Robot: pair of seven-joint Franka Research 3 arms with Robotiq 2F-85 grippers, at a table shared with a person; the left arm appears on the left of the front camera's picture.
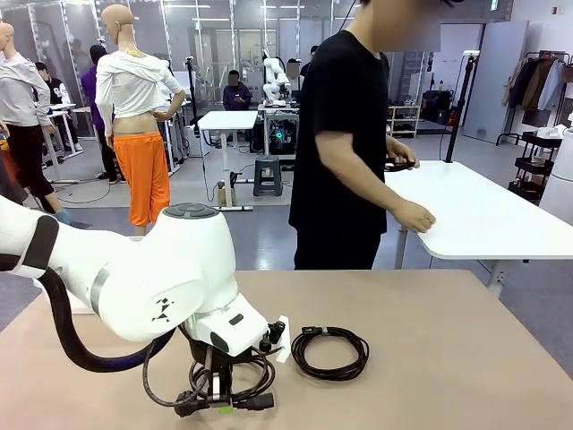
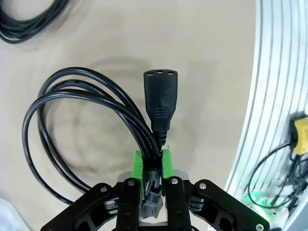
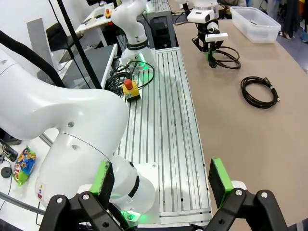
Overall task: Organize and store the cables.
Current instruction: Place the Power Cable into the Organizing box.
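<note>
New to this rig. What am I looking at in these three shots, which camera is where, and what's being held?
This is a two-armed white robot at a tan table, with a person standing on the far side. The front view looks across the table from the robot's side. The other two views come from a camera on each wrist. The left gripper is shut on one coiled black cable. A second coil lies loose on the table nearby. The right gripper is open, holding nothing.

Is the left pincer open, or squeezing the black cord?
Shut: the left pincer presses its green pads against both sides of the thin black coiled cord.
</note>
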